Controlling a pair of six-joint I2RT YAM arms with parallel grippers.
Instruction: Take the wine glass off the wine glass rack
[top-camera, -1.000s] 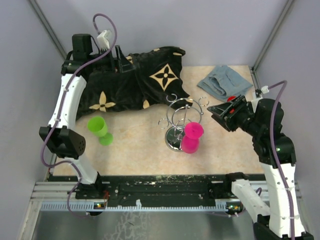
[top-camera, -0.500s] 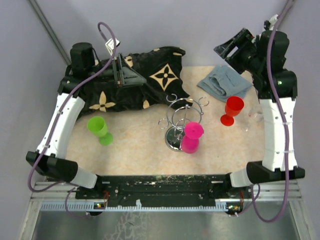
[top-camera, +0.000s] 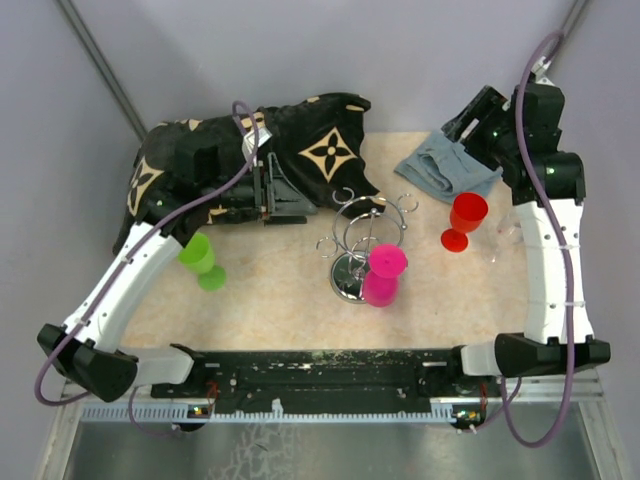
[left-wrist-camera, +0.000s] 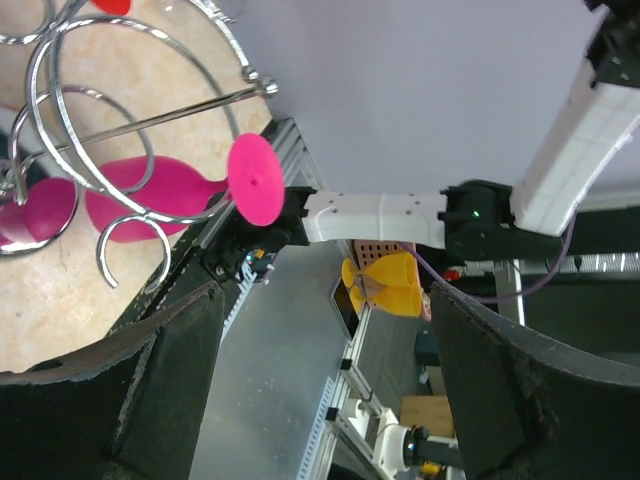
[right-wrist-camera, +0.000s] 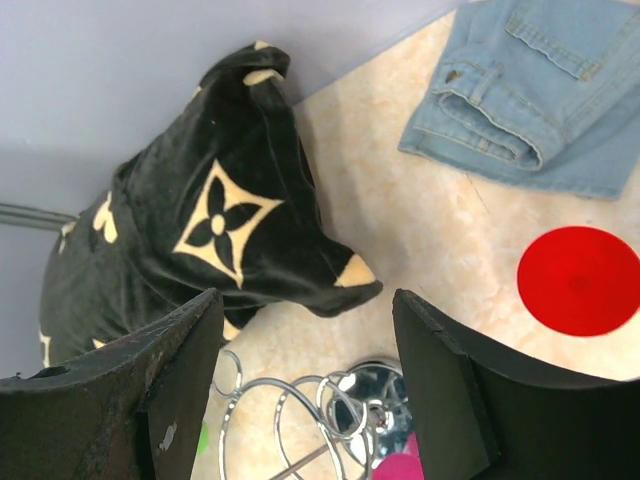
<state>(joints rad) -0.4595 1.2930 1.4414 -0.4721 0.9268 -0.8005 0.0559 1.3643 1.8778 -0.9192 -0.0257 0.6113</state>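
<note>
the wine glass rack (right-wrist-camera: 372, 385) runs off the bottom edge (pink glass (right-wrist-camera: 398, 470) too).

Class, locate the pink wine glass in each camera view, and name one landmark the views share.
Top external: the pink wine glass is at centre, right of the wine glass rack.
Left wrist: upper left, seen sideways among wire loops.
Right wrist: a sliver at the bottom edge.
Shared landmark: that rack.

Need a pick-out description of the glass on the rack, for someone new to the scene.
On the beige table, find the shiny wire rack near the middle, beside the black patterned cloth. The pink wine glass is at its near right side, foot up, stem in a loop arm. The green glass and red glass stand upright, away from the rack.
</note>
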